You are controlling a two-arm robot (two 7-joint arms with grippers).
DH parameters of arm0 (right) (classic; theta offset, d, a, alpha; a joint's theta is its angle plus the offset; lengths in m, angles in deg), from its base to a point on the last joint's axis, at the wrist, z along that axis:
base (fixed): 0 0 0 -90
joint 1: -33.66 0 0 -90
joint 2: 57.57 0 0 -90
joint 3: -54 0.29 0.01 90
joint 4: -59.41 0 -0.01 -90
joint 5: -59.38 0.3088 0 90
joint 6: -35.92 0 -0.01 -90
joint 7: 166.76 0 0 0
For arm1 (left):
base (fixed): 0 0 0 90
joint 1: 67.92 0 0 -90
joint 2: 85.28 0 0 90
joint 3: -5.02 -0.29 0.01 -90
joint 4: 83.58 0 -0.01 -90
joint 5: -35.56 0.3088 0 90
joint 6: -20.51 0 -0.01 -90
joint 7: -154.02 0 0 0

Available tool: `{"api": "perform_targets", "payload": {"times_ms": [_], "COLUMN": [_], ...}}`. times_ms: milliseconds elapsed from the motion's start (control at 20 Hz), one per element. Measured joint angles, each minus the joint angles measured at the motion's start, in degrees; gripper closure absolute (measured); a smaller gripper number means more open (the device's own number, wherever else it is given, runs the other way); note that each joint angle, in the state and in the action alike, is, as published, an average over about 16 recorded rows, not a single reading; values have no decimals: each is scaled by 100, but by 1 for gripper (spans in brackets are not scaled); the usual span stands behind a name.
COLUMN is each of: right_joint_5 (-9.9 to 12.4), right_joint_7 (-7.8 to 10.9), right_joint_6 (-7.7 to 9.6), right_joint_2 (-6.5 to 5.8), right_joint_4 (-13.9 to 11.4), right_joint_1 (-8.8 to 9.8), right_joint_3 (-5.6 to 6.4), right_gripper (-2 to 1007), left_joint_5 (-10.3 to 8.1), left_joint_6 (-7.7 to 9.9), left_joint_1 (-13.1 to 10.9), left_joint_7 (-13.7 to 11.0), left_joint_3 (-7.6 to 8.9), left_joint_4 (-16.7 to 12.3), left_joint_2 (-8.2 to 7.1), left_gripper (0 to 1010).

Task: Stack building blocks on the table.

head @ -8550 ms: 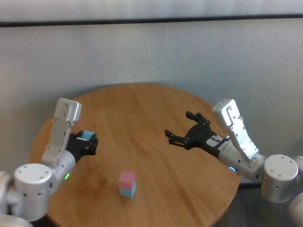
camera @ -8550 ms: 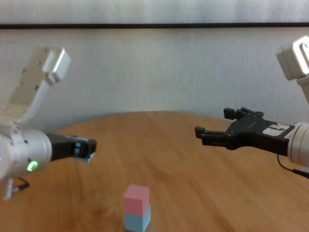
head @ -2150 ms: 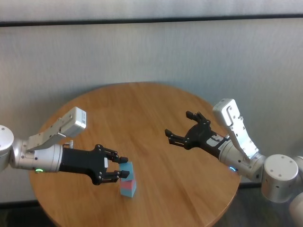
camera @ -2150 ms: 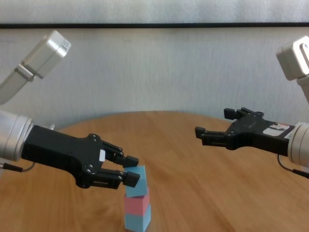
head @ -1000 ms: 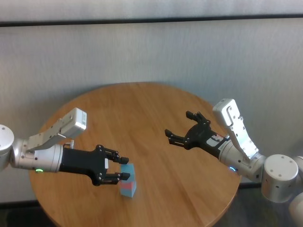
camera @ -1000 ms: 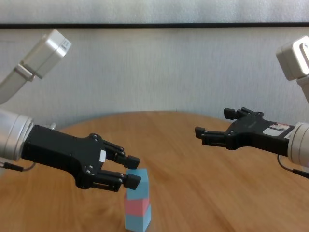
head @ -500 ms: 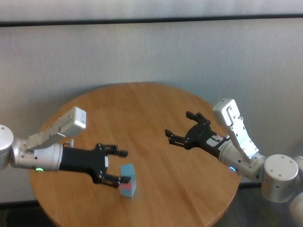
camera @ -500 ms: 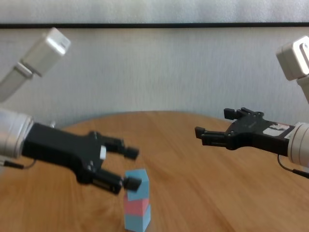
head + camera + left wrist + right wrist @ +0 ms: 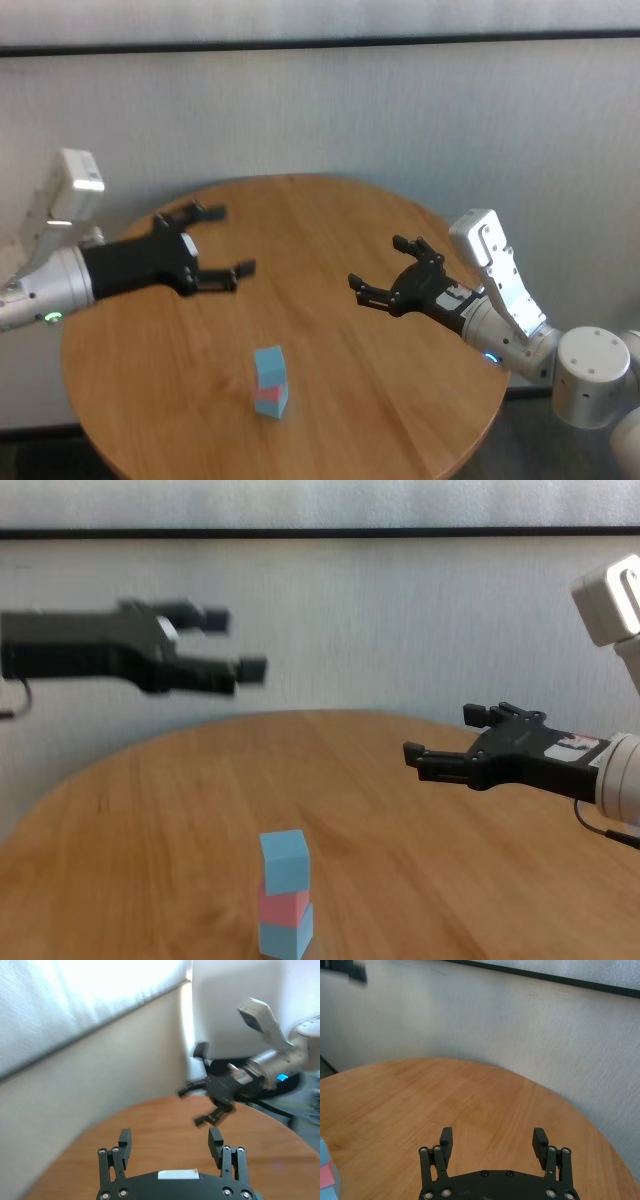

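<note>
We see three blocks stacked near the front of the table (image 9: 330, 230): a blue block (image 9: 285, 932) at the bottom, a pink block (image 9: 284, 903) on it, and a second blue block (image 9: 284, 860) on top, turned a little out of line with the two under it. Nothing touches the stack.

Our left gripper (image 9: 218, 240) hangs in the air over the table's left side, well apart from the stack and higher than it. Its fingers (image 9: 124, 1138) are spread wide and hold nothing.

Our right gripper (image 9: 385, 267) hovers over the table's right side, pointing toward the middle. Its fingers (image 9: 446, 1137) are also spread wide and hold nothing. From its wrist camera we catch only an edge of the stack at the border of the picture.

Behind the table stands a pale wall (image 9: 330, 110) with a dark strip (image 9: 320, 42) along its top.
</note>
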Motion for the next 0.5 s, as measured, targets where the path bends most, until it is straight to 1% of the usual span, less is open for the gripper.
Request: {"api": "perform_targets", "payload": {"times_ms": [100, 250, 400, 500], "right_joint_5": [0, 0, 0, 0], "right_joint_7": [0, 0, 0, 0], "right_joint_6": [0, 0, 0, 0], "right_joint_2": [0, 0, 0, 0], "right_joint_4": [0, 0, 0, 0], "right_joint_1": [0, 0, 0, 0], "right_joint_3": [0, 0, 0, 0], "right_gripper": [0, 0, 0, 0], "left_joint_5": [-58, -78, -60, -50], "left_joint_6": [1, -3, -12, -15], "left_joint_1": [-100, -206, -256, -264], "left_joint_7": [182, 390, 470, 453], "left_joint_3": [105, 202, 243, 247], "left_joint_4": [-178, -368, -457, -467], "left_joint_2": [-56, -114, -140, -143], "left_gripper": [8, 8, 8, 8]}}
